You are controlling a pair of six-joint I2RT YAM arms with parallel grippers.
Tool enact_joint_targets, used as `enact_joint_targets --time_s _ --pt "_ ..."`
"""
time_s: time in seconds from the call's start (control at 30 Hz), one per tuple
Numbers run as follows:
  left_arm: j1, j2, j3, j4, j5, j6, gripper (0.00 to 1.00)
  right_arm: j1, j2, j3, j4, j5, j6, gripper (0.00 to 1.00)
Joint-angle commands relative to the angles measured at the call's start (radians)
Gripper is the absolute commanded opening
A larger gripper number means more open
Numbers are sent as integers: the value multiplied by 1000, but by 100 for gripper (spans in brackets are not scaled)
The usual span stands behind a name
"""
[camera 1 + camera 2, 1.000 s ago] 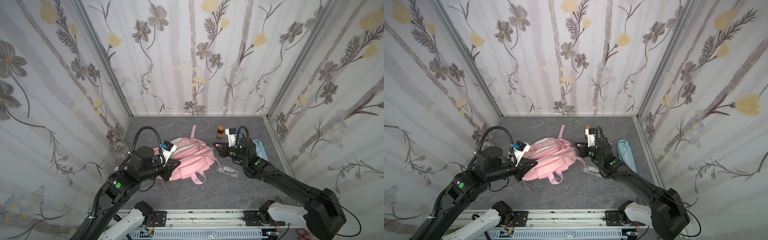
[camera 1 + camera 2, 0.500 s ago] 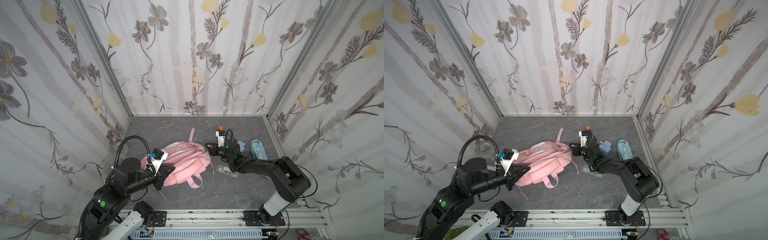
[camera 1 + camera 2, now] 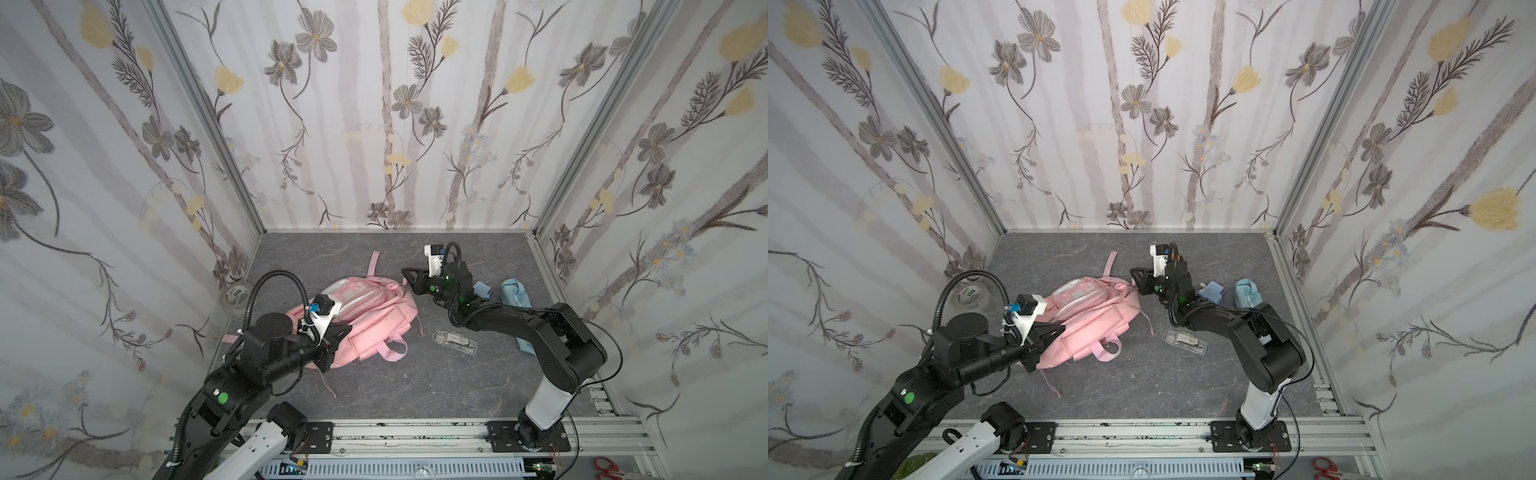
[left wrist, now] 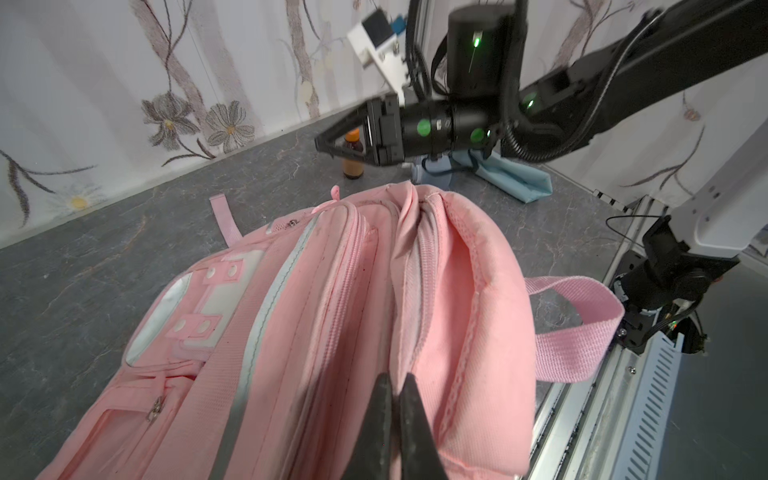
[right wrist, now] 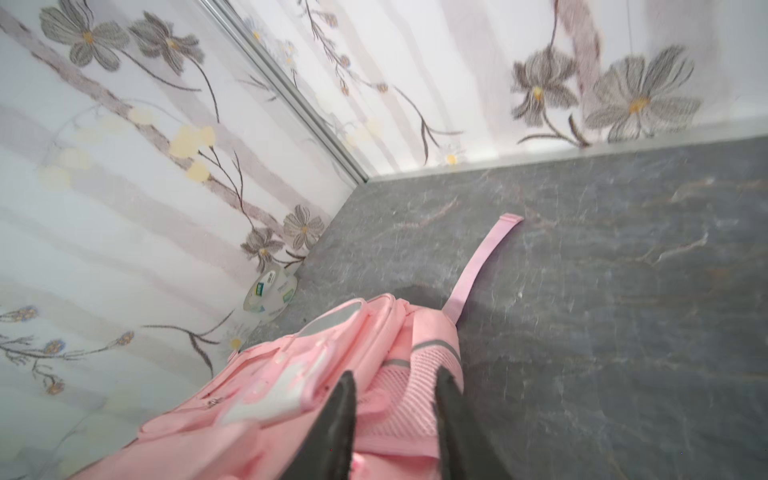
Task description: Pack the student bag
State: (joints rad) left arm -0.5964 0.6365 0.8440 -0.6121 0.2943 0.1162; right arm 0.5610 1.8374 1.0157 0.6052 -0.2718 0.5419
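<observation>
Pink fabric student bag (image 3: 374, 324) | slumped | pale reflective zipper strips | loose straps

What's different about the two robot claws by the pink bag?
The left gripper is pinched shut on the pink bag's fabric; the right gripper is open and holds nothing. The left gripper touches the bag at the end nearer the robot's base; the right gripper hangs just off the far end, not touching. Both are black and point at the bag.
</observation>
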Motion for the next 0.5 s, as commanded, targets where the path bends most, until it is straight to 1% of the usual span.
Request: enact_joint_targets --time_s 0.0,0.07,0.17,0.27,0.37,0.47 --pt "2 68 -56 241 19 107 0 -12 -67 39 -232 26 -67 54" --pt "1 108 -99 307 64 165 0 -19 -113 27 -299 16 -68 55" --pt "0 138 -148 321 131 296 0 -15 -172 -11 -359 -17 -67 56" --pt "3 141 -173 320 132 302 0 0 -223 -58 -385 -34 -50 55" --pt "9 121 -150 320 132 302 0 25 -269 -85 -408 -29 -49 55" --pt "8 48 -142 320 132 302 0 43 -278 -87 -441 -38 -49 55"
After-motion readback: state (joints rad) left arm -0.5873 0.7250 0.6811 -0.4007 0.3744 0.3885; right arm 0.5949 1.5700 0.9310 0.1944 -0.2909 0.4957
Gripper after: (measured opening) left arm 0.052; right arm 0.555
